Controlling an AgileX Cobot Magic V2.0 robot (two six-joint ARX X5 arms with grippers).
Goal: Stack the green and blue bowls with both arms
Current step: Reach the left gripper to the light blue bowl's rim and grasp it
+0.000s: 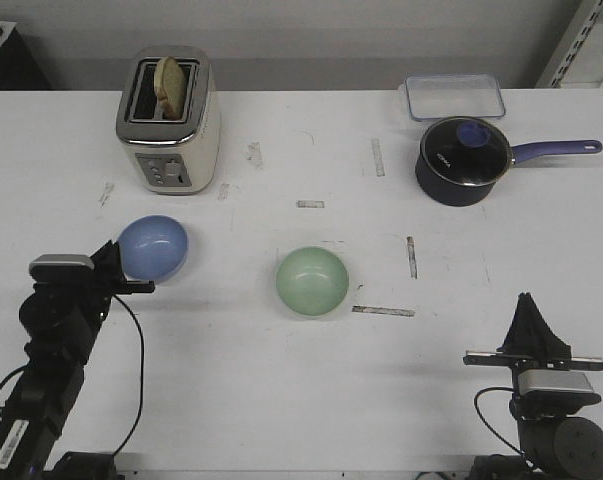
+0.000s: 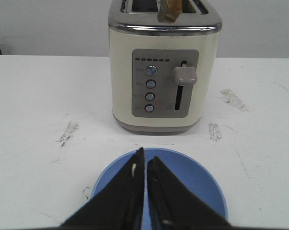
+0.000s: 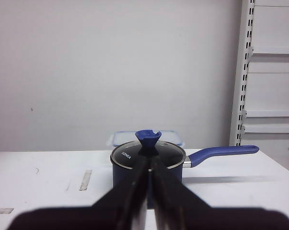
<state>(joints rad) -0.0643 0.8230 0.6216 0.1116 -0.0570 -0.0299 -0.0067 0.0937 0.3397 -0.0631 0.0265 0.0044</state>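
Note:
The periwinkle blue bowl (image 1: 153, 247) sits upright at the left, in front of the toaster. The mint green bowl (image 1: 312, 281) sits upright near the table's middle, apart from the blue one. My left gripper (image 1: 111, 258) is shut and empty at the blue bowl's near-left edge. In the left wrist view its fingertips (image 2: 145, 160) hover over the blue bowl (image 2: 197, 177). My right gripper (image 1: 527, 305) is shut and empty near the front right edge, far from both bowls. In the right wrist view it (image 3: 149, 165) points toward the saucepan (image 3: 147, 160).
A cream toaster (image 1: 168, 120) with bread in it stands at the back left, just behind the blue bowl. A dark blue lidded saucepan (image 1: 463, 160) and a clear lidded container (image 1: 454, 97) stand at the back right. Tape strips mark the tabletop.

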